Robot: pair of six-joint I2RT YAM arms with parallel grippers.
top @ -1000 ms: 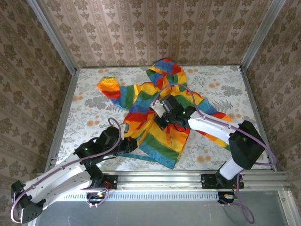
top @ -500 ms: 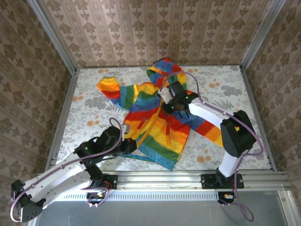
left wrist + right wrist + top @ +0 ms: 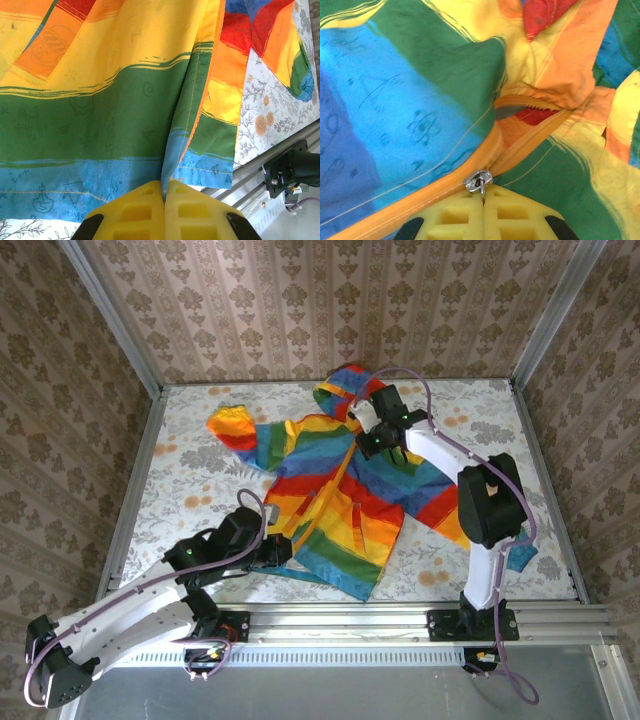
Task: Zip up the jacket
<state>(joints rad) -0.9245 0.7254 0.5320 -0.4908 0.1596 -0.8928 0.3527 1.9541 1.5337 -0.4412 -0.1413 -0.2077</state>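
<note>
No words to read here, no label, no brand, no number. The jacket carries only faint printed doodles on its stripes: a small triangle, a zigzag, a little round flask on the blue. They are drawings, and none of them forms a letter or a digit.

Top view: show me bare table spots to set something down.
Bare floral tabletop lies between the rainbow-striped fabric jacket and the left rail, and right of its hood at the far right corner. Crowded: the middle, with the right gripper at the collar, the left gripper clamping the hem.
</note>
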